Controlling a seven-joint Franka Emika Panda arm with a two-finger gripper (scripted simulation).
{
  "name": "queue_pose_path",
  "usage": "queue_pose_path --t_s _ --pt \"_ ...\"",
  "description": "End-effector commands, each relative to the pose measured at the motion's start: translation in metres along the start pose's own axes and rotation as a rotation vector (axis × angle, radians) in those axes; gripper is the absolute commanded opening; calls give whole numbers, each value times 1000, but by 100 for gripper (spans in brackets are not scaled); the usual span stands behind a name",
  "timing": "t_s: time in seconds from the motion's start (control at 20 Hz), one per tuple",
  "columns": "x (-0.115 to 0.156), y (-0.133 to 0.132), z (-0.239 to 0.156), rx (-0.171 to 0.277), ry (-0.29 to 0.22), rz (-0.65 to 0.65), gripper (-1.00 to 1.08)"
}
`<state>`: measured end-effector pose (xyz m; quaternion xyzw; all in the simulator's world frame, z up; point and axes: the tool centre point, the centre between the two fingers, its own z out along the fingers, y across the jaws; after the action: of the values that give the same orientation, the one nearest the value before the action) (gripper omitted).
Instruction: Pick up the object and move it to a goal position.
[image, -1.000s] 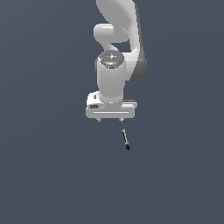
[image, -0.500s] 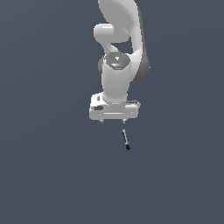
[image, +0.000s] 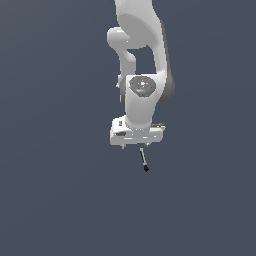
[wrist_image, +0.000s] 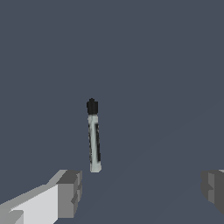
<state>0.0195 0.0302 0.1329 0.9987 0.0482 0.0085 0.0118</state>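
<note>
The object is a tiny thin rod with a grey shaft and a black end, lying on the dark grey floor. In the exterior view my white gripper hangs directly over the rod's shaft end, and the black tip points away toward the bottom of the picture. In the wrist view the rod lies ahead of the gripper, closer to one finger than to the other finger. The jaws stand wide apart and hold nothing.
A plain dark grey floor fills both views. The white arm rises above the gripper. Nothing else shows.
The gripper has come down and shifted slightly to the exterior view's right, closer over the rod. The rod has not moved.
</note>
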Motion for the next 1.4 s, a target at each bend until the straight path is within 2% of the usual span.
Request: queue_pose_path --t_s 0.0,0.5,0.95,1.35 --pt "3 -12 18 6 -4 -15 100" --pt "9 -46 67 23 -14 -54 100" --pt "9 -49 77 24 -16 -57 100" --pt "8 -50 113 25 -15 -58 100"
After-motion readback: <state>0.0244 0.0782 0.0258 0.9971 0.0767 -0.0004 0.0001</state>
